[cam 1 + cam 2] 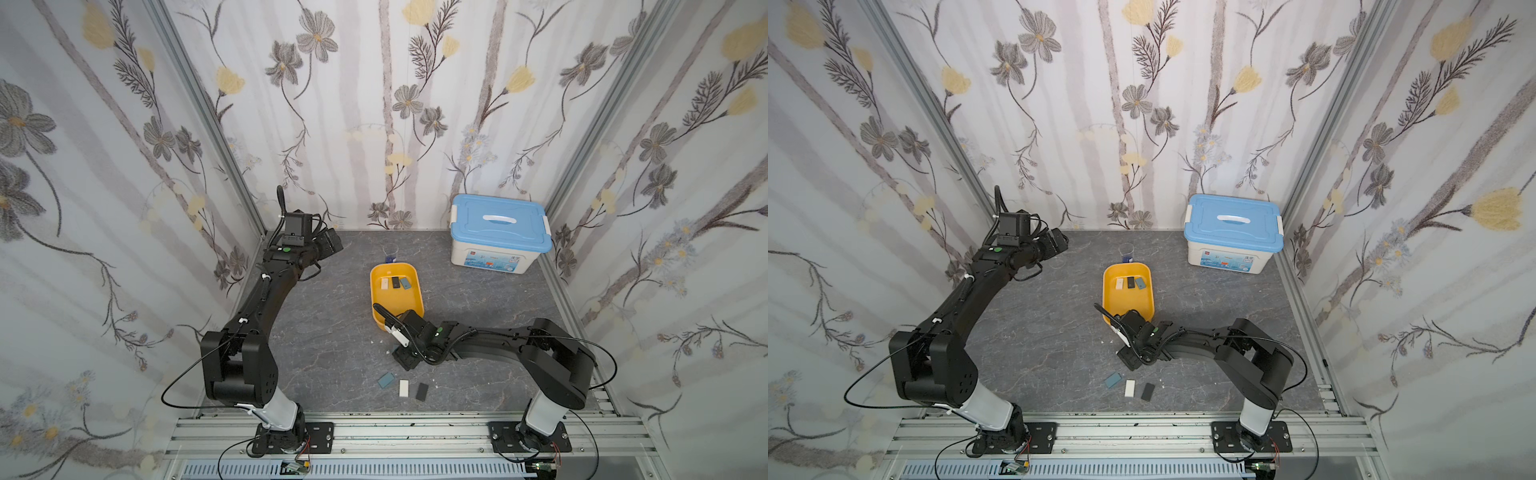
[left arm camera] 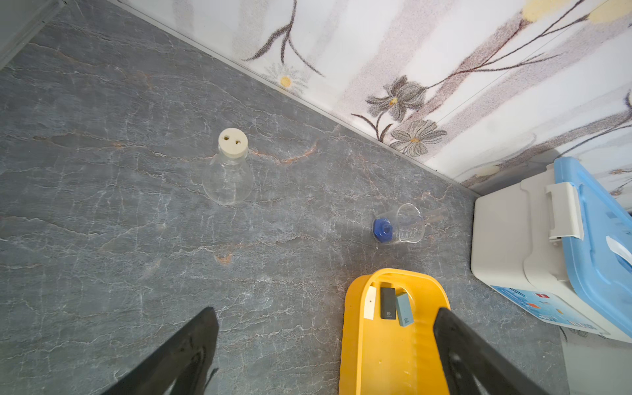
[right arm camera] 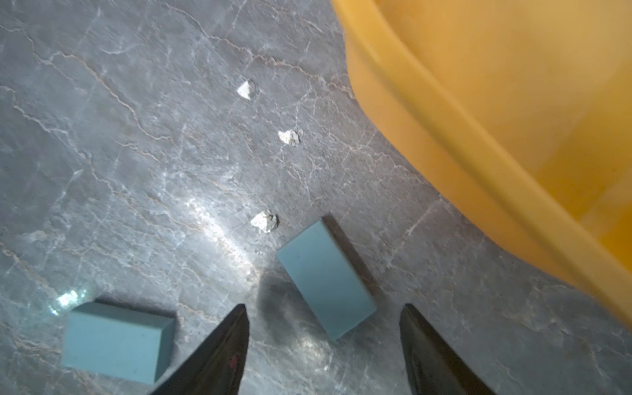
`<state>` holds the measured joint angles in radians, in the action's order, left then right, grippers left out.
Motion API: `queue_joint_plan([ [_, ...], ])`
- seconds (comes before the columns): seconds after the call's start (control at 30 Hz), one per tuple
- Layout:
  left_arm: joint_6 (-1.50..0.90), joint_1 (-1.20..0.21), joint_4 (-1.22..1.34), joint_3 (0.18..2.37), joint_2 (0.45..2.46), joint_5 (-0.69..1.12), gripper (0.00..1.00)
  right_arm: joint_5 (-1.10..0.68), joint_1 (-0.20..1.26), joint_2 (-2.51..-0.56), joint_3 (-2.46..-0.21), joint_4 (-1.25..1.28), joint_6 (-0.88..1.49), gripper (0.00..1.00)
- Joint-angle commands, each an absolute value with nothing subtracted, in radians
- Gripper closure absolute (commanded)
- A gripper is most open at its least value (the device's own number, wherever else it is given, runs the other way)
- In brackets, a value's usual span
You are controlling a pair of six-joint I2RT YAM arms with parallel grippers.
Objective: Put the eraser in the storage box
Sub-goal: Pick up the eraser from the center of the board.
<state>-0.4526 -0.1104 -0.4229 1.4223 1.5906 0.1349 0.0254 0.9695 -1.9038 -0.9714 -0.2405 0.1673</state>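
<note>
Grey marbled surface (image 1: 332,332). White box with blue lid (image 1: 498,232) at back right. Storage box (image 1: 399,305) mid-surface, three erasers (image 1: 395,282) inside. Left tool (image 2: 325,309) spread wide, empty, raised at back left. Right tool (image 3: 324,306) spread, low, fingers flanking blue eraser (image 3: 325,280) without touching. Blue eraser flat on surface, just beside storage box.

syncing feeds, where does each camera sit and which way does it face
Top views: high at the front, looking down and back over the whole table; left arm and right arm show.
Left wrist: on the left arm, looking down at flask, beaker and storage box; the open left gripper frames it.
Right wrist: low over the table, looking at a blue eraser between the tips of the open right gripper.
Shared: the storage box shows in all four.
</note>
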Motion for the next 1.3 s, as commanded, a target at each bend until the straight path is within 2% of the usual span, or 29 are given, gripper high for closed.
queue_joint_plan([
  [0.0,-0.456,-0.109,-0.407,1.42,1.584,0.128,0.0,0.006,0.961,-1.914,-0.979,-0.212,0.155,0.31],
  [0.6,-0.452,-0.106,-0.409,1.42,1.591,0.121,0.0,-0.01,0.956,-1.968,-1.025,-0.227,0.129,0.44],
  [1.1,-0.451,-0.101,-0.408,1.416,1.589,0.12,0.0,-0.039,0.957,-1.982,-1.029,-0.255,0.12,0.75],
  [1.27,-0.45,-0.1,-0.411,1.416,1.589,0.12,0.0,-0.037,0.958,-1.945,-1.022,-0.253,0.14,0.78],
])
